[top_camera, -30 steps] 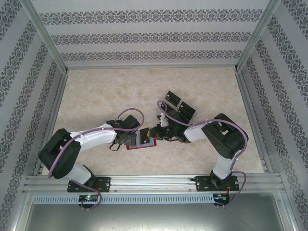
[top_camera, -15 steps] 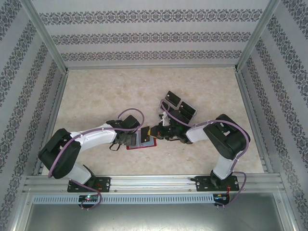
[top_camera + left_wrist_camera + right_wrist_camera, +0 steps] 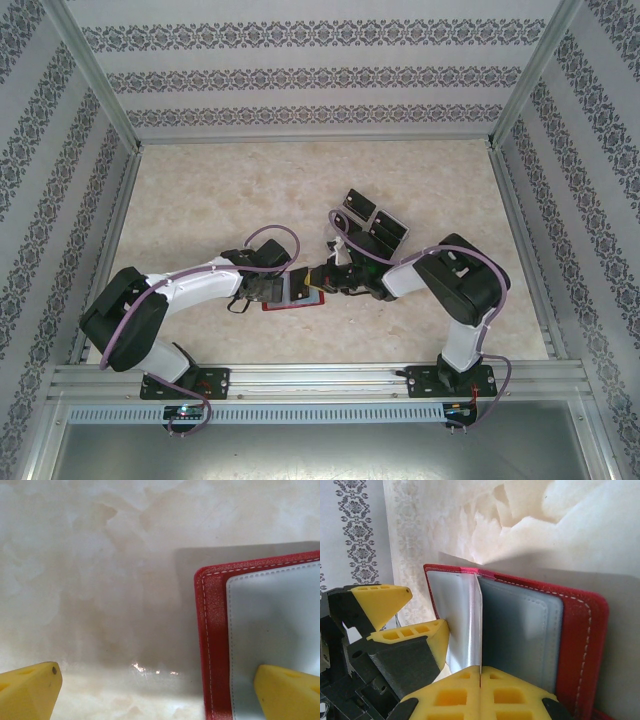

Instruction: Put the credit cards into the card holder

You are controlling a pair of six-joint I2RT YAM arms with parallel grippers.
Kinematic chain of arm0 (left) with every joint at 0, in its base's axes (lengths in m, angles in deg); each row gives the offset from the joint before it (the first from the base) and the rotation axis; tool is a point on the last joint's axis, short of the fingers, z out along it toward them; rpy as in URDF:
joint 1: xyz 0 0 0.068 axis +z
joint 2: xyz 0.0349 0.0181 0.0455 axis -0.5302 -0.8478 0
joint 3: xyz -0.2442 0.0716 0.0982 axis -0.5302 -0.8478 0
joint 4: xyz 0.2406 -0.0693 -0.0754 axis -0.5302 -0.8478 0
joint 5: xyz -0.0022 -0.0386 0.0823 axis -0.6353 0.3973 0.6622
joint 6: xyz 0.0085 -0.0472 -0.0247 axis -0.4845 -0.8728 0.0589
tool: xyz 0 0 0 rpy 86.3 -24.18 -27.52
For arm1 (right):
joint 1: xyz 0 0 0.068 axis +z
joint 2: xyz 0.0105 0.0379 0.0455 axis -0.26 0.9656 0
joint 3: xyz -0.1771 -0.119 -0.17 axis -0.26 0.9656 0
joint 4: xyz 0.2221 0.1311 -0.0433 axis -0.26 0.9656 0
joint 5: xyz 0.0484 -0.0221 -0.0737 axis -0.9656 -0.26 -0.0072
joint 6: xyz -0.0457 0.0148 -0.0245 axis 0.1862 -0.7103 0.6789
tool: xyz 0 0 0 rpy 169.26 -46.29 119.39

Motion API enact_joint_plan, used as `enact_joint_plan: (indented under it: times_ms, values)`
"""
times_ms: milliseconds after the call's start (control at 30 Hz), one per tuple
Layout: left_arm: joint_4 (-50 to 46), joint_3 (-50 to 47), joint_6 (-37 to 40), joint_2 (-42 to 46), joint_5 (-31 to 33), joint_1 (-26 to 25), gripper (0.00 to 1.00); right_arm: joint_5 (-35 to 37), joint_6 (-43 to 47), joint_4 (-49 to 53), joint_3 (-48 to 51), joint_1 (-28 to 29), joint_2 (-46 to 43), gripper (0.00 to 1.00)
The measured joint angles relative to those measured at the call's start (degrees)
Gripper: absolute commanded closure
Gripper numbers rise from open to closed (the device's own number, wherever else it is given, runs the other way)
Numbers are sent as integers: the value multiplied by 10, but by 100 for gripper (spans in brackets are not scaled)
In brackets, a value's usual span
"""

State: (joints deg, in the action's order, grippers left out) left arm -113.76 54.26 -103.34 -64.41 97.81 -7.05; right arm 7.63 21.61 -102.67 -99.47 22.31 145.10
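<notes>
The small red folding card holder (image 3: 580, 630) lies open on the pale marbled tabletop (image 3: 100, 580) directly beneath both end effectors. The left end effector (image 3: 157, 692) is spread wide with one yellow finger over the holder's grey inner pocket and the other off its edge, while the right end effector (image 3: 480, 677) is pinched closed on a thin black credit card, standing it upright. That card looks light, thin and stiff, so it is best gripped gently near a short edge; the other small black rectangular credit cards (image 3: 375, 222), well beyond the right end effector, look thin and stiff and are best taken by a short edge.
</notes>
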Motion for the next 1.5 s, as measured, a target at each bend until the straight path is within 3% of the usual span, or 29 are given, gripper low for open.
enact_joint_plan:
  times_ms: [1500]
  values:
    - [-31, -3, -4, 4, 39, 0, 0, -35, -7, 20, -24, 0, 28, 100]
